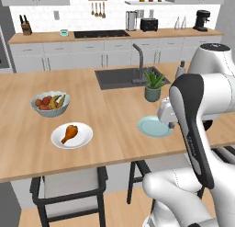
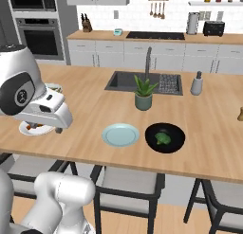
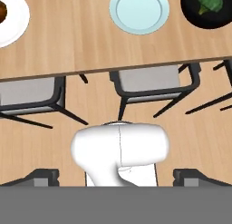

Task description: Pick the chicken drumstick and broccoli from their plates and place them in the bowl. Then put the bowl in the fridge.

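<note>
The orange-brown chicken drumstick (image 1: 69,133) lies on the white plate (image 1: 85,138) at the counter's front left. The pale blue-green plate (image 2: 120,135) is bare. To its right, the dark green broccoli (image 2: 163,139) sits inside the glossy black bowl (image 2: 175,145). The hand view looks down from high above the counter's front edge and takes in the blue-green plate (image 3: 139,10), the bowl (image 3: 195,17) with the broccoli (image 3: 210,2) and part of the white plate (image 3: 11,23). My gripper (image 3: 117,177) is open, its fingertips (image 3: 43,175) wide apart and holding nothing. The fridge is out of view.
A pale fruit bowl (image 1: 50,103) stands behind the white plate. A spiky potted plant (image 2: 143,93) sits behind the blue-green plate, in front of the sink (image 2: 142,81). A soap bottle (image 2: 197,84) stands right of the sink. Dark-framed chairs (image 3: 145,85) tuck under the counter's front edge.
</note>
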